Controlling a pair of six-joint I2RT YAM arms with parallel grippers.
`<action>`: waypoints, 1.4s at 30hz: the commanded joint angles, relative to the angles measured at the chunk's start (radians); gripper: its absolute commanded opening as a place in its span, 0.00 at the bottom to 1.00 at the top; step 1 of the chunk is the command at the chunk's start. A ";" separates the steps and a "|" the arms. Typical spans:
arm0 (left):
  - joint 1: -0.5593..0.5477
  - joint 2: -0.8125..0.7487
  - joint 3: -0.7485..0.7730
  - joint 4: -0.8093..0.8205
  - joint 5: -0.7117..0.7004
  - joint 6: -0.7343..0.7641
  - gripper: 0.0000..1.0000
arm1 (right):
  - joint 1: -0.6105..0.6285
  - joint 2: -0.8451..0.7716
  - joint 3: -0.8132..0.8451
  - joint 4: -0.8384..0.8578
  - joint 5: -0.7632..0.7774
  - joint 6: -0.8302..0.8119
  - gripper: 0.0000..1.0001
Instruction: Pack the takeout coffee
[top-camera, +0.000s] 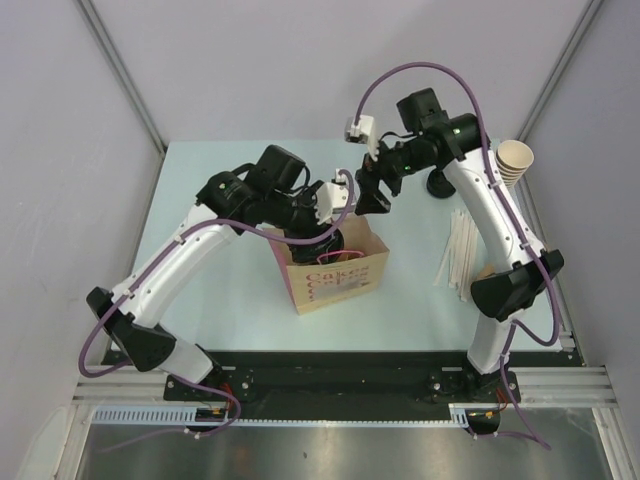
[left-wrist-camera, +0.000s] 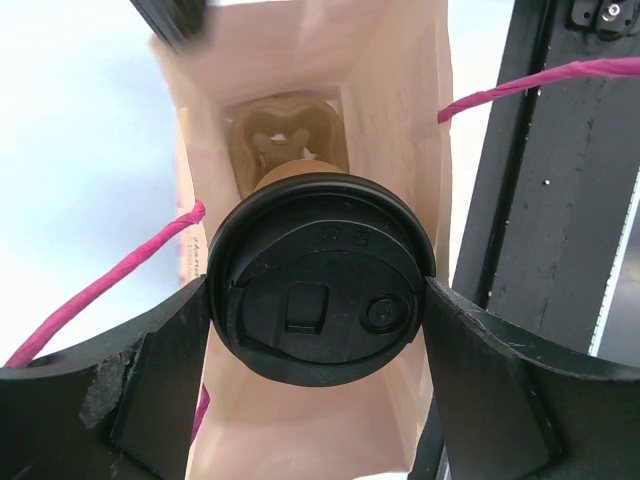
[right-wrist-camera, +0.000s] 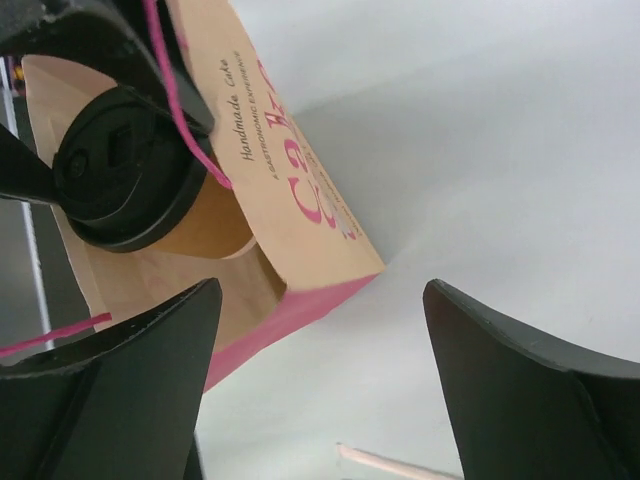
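DESK: From above, where is the takeout coffee (top-camera: 332, 240)?

PHOTOGRAPHER: Mid-table, in the mouth of the paper bag (top-camera: 345, 285), directly under the left gripper (top-camera: 332, 225), the nearer tool. The right gripper (top-camera: 372, 192) hangs just past the bag's far right corner. A stack of lidless cups (top-camera: 515, 160) stands at the far right.

DESK: And the left wrist view?

PHOTOGRAPHER: The left gripper is clamped on the black lid (left-wrist-camera: 320, 300), one finger (left-wrist-camera: 165, 370) pressed to each side. The cup is tilted, its long axis well off vertical, lid facing up at the camera and base pointing down into the bag. Straight below, on the bag's floor, lies the pulp carrier (left-wrist-camera: 285, 135). The coming move looks like a descent with the cup brought upright.

DESK: The right wrist?

PHOTOGRAPHER: Its jaws stand wide apart, grasping nothing. The bag, with the cup in its mouth, lies to the left of the fingers and touches neither. A thin stick (right-wrist-camera: 390, 462) lies on the table nearby
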 joint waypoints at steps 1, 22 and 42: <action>-0.004 -0.046 0.070 0.015 -0.007 -0.001 0.24 | 0.064 -0.007 -0.009 0.016 0.030 -0.152 0.88; -0.010 -0.062 0.024 -0.011 -0.005 0.001 0.22 | 0.105 0.022 -0.072 0.096 0.053 -0.132 0.53; -0.010 -0.081 -0.030 -0.051 -0.002 0.076 0.21 | 0.127 0.059 0.006 0.220 -0.081 -0.308 0.85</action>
